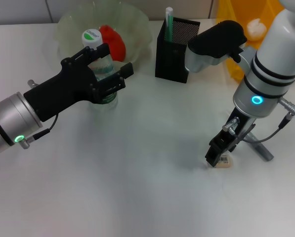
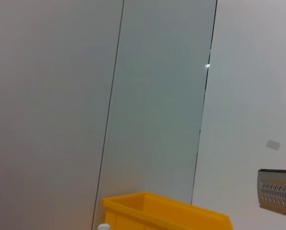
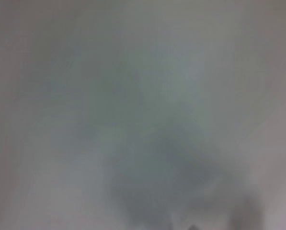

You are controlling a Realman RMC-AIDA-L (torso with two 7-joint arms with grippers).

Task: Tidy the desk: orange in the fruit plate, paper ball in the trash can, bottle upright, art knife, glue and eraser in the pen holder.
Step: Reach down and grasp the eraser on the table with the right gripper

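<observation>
While left gripper (image 1: 109, 64) grips bottle (image 1: 101, 69), orange (image 1: 113, 40) in plate (image 1: 137, 27), right gripper (image 1: 217, 154) reaches for eraser (image 1: 223, 161).

We're looking at an office-style test bench: a plain white worktop (image 1: 137, 197) carrying a black mesh pen holder (image 1: 174, 49). Behind it, a yellow plastic bin (image 2: 162, 213) sits against bare grey partition panels (image 2: 152, 96).

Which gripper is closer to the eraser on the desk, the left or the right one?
Right. The right gripper is down at the eraser; the left gripper is far across the desk, around the upright bottle.
</observation>
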